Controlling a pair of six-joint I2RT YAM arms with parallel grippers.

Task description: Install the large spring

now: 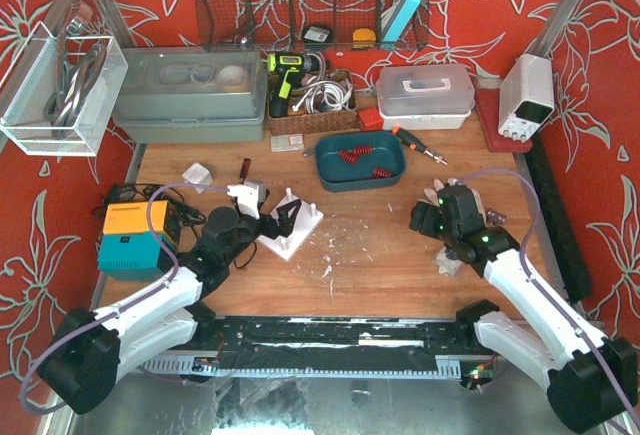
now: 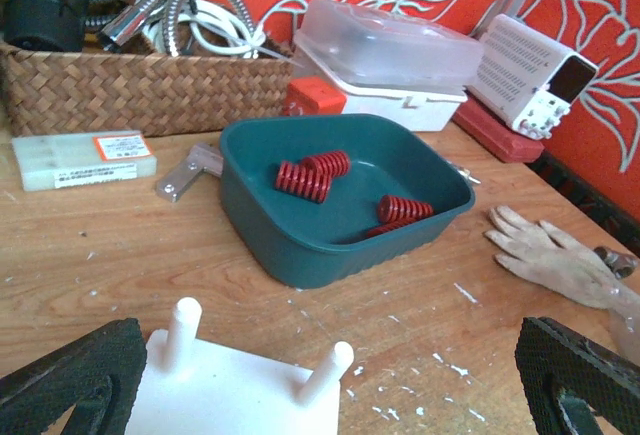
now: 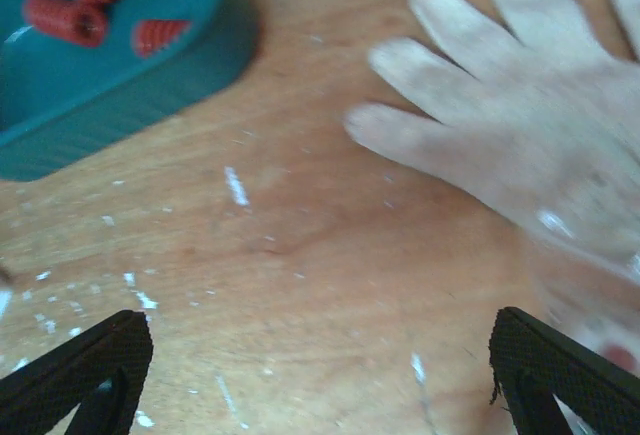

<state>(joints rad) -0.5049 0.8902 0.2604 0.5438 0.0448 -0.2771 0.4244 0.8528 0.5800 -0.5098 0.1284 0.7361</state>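
Red springs (image 1: 352, 152) lie loose in a teal tray (image 1: 395, 150) at the middle back of the table. In the left wrist view the thickest spring (image 2: 303, 180) lies beside another (image 2: 327, 162), and a third (image 2: 405, 208) rests near the tray's right wall. A white base plate (image 1: 290, 227) with bare upright pegs (image 2: 183, 330) sits left of centre. My left gripper (image 1: 283, 217) hangs open over that plate, holding nothing. My right gripper (image 1: 425, 217) is open and empty above bare wood (image 3: 320, 375), right of the tray (image 3: 120, 105).
A pale work glove (image 3: 520, 125) lies just right of the right gripper. A wicker basket of tools (image 2: 140, 80), a clear-lidded box (image 2: 385, 55) and a white power supply (image 2: 530, 70) line the back. An orange and teal box (image 1: 135, 237) stands at the left edge.
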